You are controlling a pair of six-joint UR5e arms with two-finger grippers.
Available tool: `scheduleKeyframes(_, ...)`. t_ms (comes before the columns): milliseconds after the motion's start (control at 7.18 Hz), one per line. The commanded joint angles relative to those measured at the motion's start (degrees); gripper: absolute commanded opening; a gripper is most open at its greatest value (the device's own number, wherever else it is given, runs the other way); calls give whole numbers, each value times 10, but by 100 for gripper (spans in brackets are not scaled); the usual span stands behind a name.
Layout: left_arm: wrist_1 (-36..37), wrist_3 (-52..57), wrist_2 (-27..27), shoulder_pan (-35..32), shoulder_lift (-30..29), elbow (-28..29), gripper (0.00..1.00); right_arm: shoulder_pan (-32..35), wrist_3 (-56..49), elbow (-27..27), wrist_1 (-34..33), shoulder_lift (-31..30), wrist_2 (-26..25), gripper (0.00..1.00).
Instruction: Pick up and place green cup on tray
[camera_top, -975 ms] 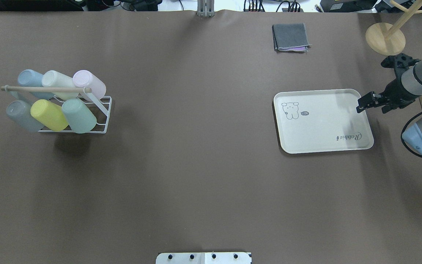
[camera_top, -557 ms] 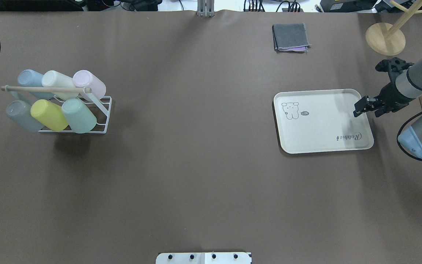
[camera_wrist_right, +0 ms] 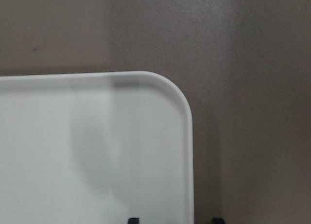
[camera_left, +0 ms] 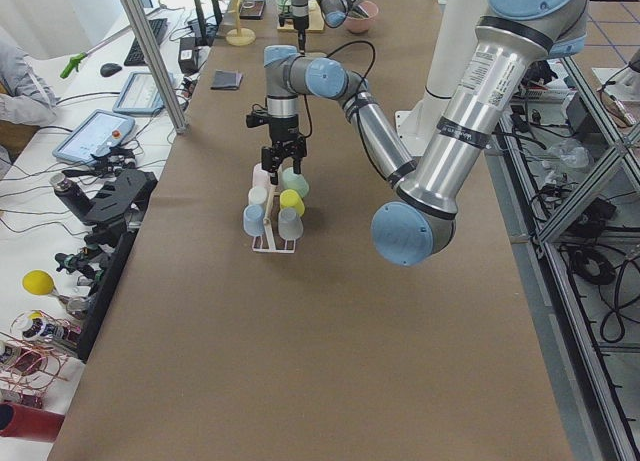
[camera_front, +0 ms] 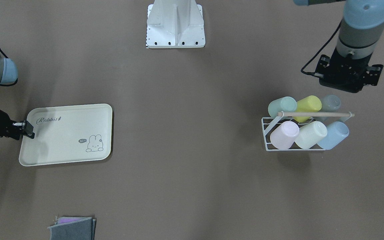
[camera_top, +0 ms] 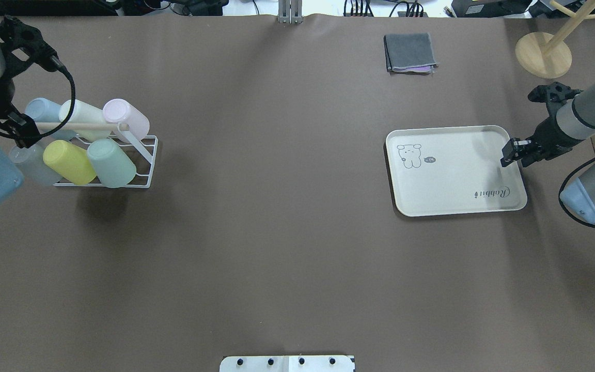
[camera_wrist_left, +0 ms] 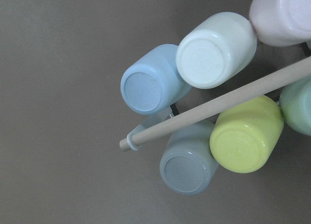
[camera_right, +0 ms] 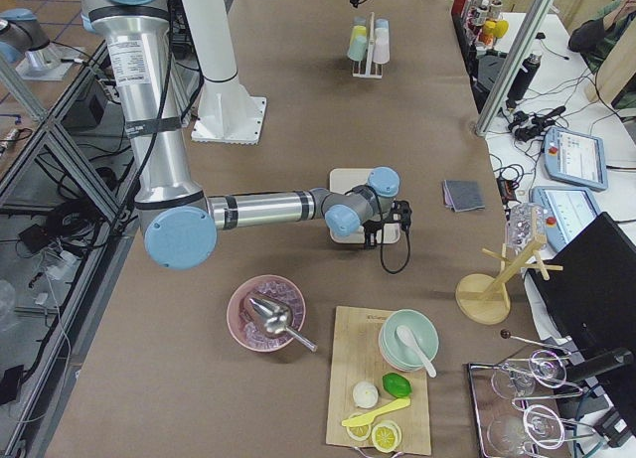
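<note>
The green cup (camera_top: 111,163) lies tilted on a white wire rack (camera_top: 145,157), at the right end of the near row; it also shows in the front view (camera_front: 282,106) and at the left wrist view's right edge (camera_wrist_left: 299,107). My left gripper (camera_top: 21,133) hangs above the rack's left end, away from the green cup, and looks open and empty. The cream tray (camera_top: 457,178) with "Rabbit" script lies at the right. My right gripper (camera_top: 505,155) is open, with the tray's right rim (camera_wrist_right: 187,136) between its fingers, and holds nothing.
The rack also holds a yellow cup (camera_top: 68,161), a grey cup (camera_top: 30,164), a pink cup (camera_top: 126,119), a cream cup (camera_top: 83,116) and a light blue cup (camera_top: 44,109) under a wooden dowel (camera_top: 65,125). A folded grey cloth (camera_top: 410,52) and a wooden stand (camera_top: 543,54) sit at the far right.
My left arm has come in from the left and now hangs over the rack's left end. My right gripper has moved slightly along the tray's right edge.
</note>
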Motion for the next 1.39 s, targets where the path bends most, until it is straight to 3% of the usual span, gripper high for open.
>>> scheduleKeyframes(0,49,102,103,89,-44,4,98,-1,-1,0,0,-3,0,58)
scheduleKeyframes(418,58,186,207,130,-53,-3,98,-1,-2,-1,0,-3,1,56)
scheduleKeyframes(557,67,205,231,161,-54,7,98,-1,-2,0,0,-3,1,48)
scheduleKeyframes(975,74,219,306,222,-56,28,98,-2,-2,-1,0,-3,0,46)
scheduleKeyframes(1254,88,336,355,229,-57,47,98,-2,-4,-2,-1,-4,0,45)
